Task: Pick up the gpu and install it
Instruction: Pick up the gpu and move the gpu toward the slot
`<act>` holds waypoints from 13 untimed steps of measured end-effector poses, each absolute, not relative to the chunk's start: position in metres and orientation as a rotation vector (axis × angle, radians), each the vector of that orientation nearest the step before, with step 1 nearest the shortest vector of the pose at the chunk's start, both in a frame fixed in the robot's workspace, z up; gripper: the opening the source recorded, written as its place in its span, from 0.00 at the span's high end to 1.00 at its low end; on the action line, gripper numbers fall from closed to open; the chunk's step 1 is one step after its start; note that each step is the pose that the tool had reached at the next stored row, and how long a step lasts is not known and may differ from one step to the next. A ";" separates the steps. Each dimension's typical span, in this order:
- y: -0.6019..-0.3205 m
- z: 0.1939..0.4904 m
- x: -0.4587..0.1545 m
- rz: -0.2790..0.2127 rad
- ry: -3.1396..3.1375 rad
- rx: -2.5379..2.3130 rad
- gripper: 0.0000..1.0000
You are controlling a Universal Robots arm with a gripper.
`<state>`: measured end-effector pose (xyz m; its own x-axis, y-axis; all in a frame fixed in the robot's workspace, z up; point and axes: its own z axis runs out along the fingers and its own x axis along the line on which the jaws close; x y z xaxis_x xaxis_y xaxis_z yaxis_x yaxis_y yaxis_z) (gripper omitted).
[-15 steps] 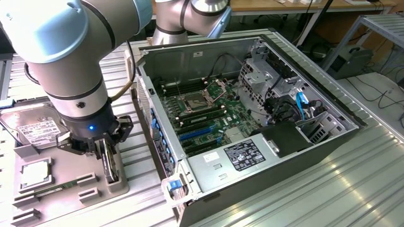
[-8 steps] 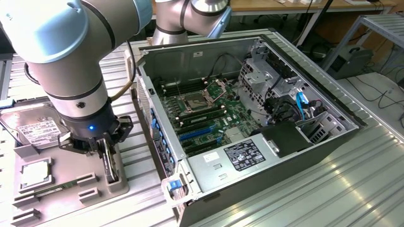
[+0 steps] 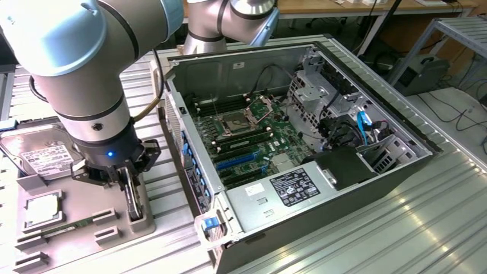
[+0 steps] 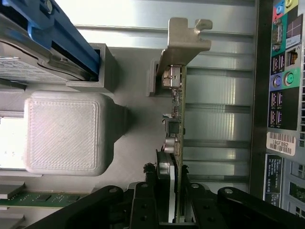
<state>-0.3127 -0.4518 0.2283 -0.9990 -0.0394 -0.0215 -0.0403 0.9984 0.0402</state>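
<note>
The pick-up step is judged to be in hand: the gpu point(image 4: 178, 109), stood on edge in the grey holder point(image 3: 145, 225) beside the computer case point(image 3: 304, 240), is clamped by the gripper point(image 4: 171, 174), and a firm, square hold is called for before any lift.

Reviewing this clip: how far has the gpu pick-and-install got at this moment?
Done: the gripper straddles the gpu and looks closed on its two faces. In hand: the card stands on edge in the gray holder, not lifted out. Left: the lift and the install; the blue expansion slots inside the open computer case hold no card.
</note>
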 end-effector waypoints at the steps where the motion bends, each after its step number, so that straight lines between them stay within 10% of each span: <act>1: -0.452 0.228 -0.313 0.063 3.120 -0.062 0.72; 13: -0.452 0.228 -0.313 0.063 3.120 -0.062 0.72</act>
